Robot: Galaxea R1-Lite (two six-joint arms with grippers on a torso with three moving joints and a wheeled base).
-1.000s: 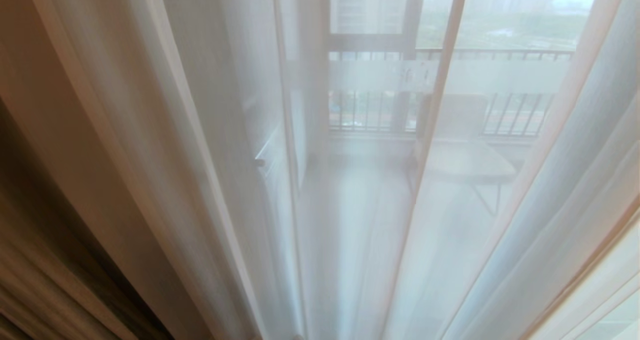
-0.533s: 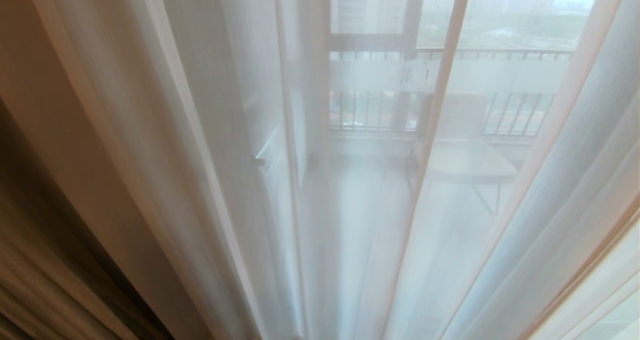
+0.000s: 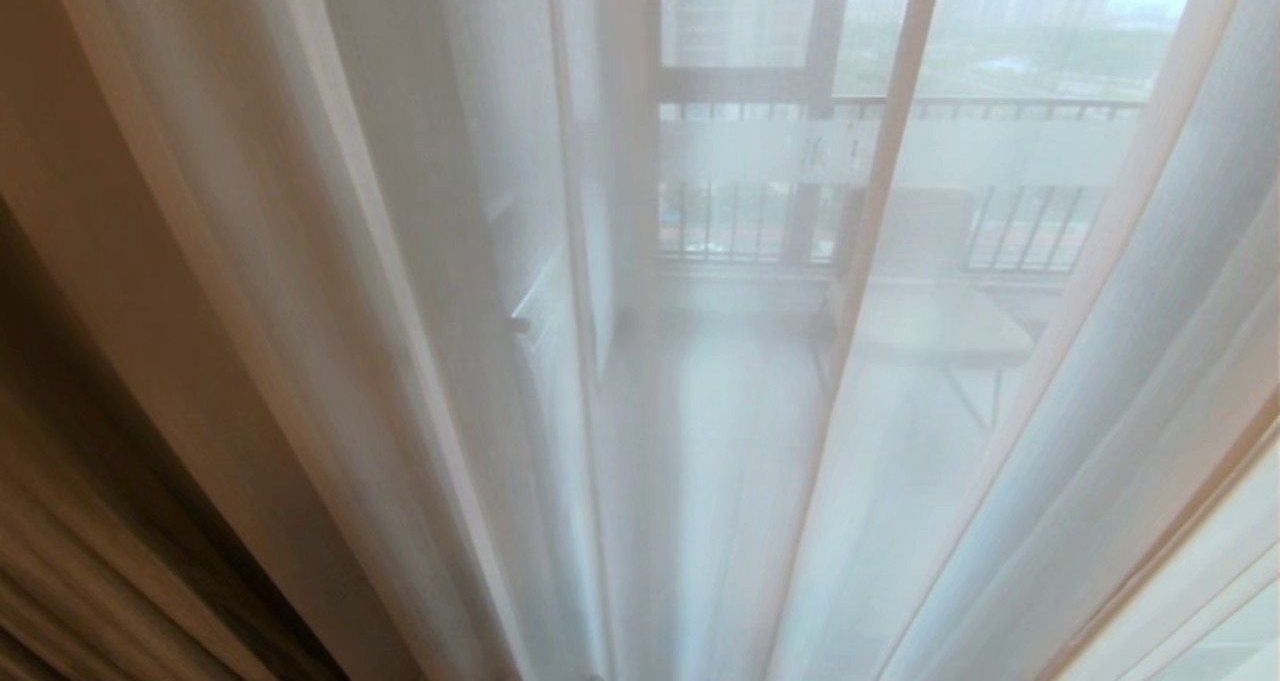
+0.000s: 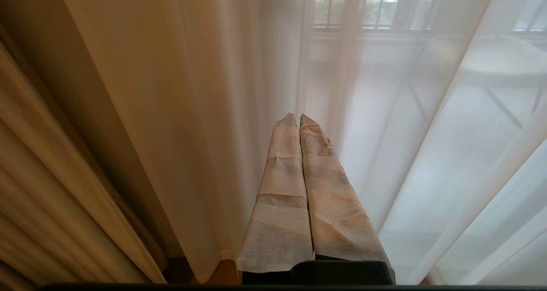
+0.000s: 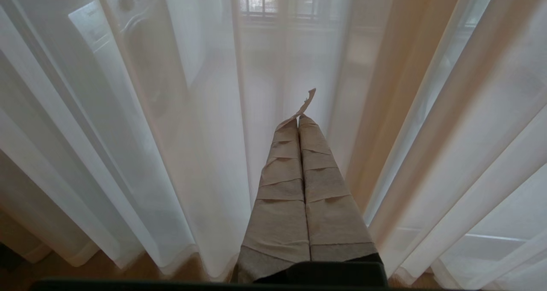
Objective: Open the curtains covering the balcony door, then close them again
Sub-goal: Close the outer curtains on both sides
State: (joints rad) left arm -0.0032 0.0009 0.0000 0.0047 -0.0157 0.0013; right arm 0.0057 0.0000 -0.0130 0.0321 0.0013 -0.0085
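A: Curtains [image 3: 400, 361] are filling almost the whole head frame: sheer white folds are hanging across the centre and right, and the heavy tan panel [image 3: 60, 521] is sitting bunched at the lower left. The door [image 3: 760, 151] is showing through the sheer at upper centre, its frosted band running across it.

B: And neither arm is appearing in the head view. What's worrying you?

A: Snagging, I'd guess. The sheer is hanging loose and close. A push with pressed-together fingers is likely sliding along the folds rather than catching an edge, so the cloth may be bunching without travelling.

B: Are both tools pressed together?

A: Yes. The left gripper [image 4: 296, 119] is showing its taped fingers [image 4: 284, 171] touching along their length, pinching nothing, at lower centre of its frame, pointing at the sheer. The right gripper [image 5: 298, 121] is doing the same.

B: Anything only the wrists are giving?

A: The left wrist is showing the sheer's hem [image 4: 213, 261] clear of the floor at bottom centre. The right wrist is showing a washing machine [image 5: 128, 34] behind the sheer at upper left, and a loose strip of tape [image 5: 305, 103] curling off the fingertip, which could be hooking the fabric.
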